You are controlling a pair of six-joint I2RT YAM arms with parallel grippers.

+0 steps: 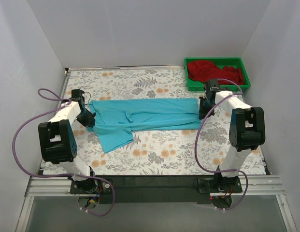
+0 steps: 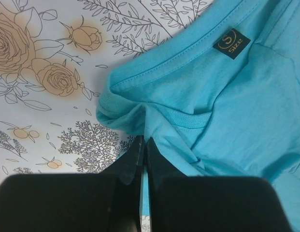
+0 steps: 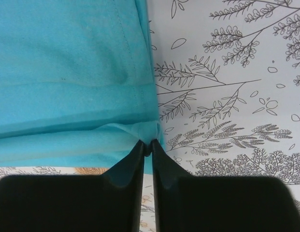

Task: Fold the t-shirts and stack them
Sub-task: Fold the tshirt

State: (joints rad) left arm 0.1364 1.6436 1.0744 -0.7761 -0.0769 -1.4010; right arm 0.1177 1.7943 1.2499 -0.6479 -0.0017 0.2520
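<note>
Floral table [image 1: 154,154], turquoise t-shirt [image 1: 150,115] — tag [image 2: 231,43] "S size" — clamped by left gripper [image 2: 144,145] and right gripper [image 3: 148,145].

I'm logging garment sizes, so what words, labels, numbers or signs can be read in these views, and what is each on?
"S" in a circle, with "size" beside it: on the dark neck label sewn inside the collar of the turquoise t-shirt.
Nothing else is readable: the dark red t-shirt, green tray and floral table cover show no text.
</note>
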